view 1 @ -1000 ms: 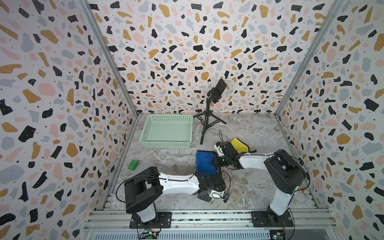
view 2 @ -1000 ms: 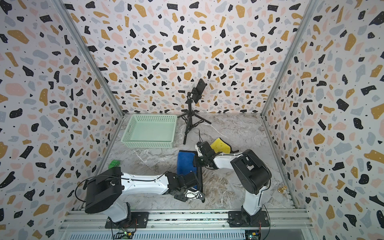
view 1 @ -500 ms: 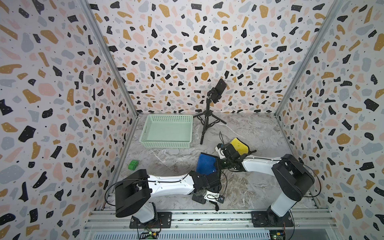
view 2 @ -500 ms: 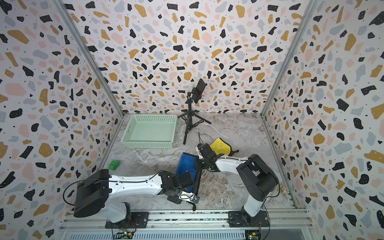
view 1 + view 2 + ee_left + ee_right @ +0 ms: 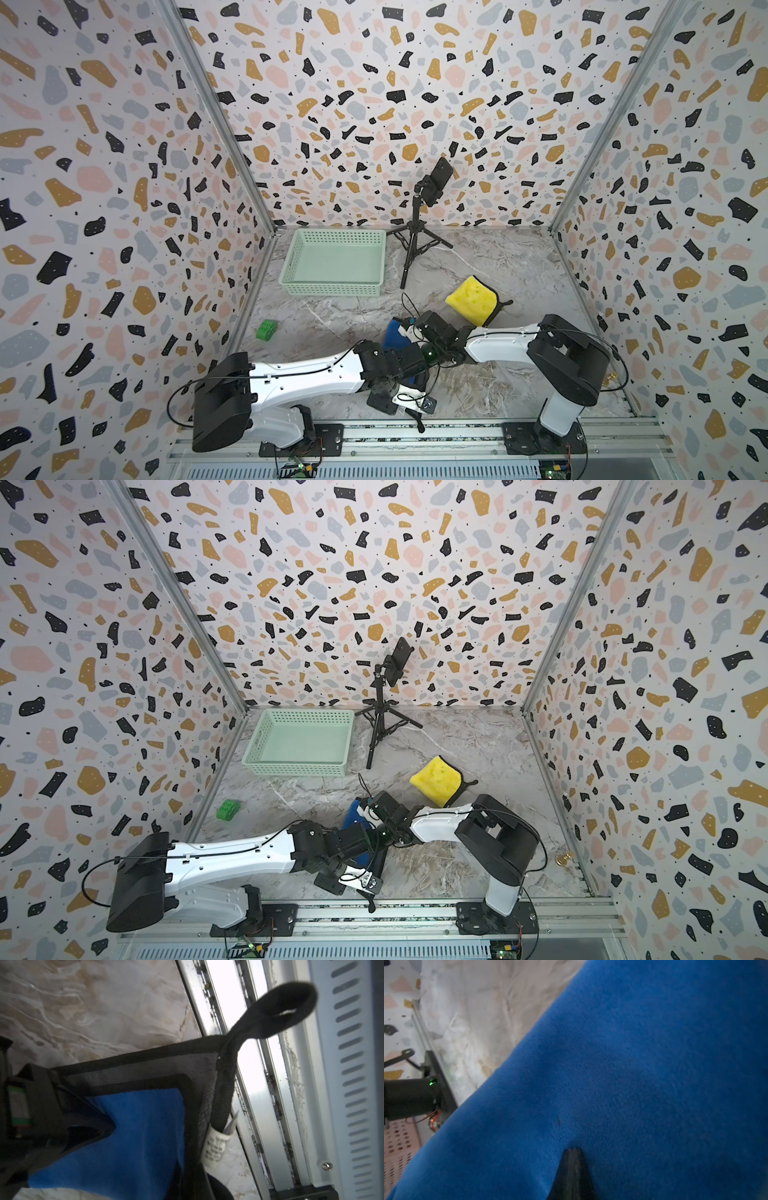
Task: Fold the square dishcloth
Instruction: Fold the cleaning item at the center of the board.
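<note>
Front edge first: left gripper [image 5: 104, 1128] is clamped on a black-trimmed corner of the blue dishcloth [image 5: 391, 337], and its hanging loop [image 5: 286, 1009] pokes over the front rail [image 5: 259, 1084]. A second ago the cloth lay flat mid-tabletop; now it is dragged frontward, blue layer over grey, so we judge the first fold underway. Right gripper [image 5: 573, 1153] pinches it too. Beyond, on the marble tabletop [image 5: 519, 266]: yellow cloth [image 5: 471, 300] toward the right edge, green block [image 5: 266, 330] toward the left, basket [image 5: 332, 290] and tripod [image 5: 414, 249] at the back, terrazzo walls [image 5: 374, 104].
</note>
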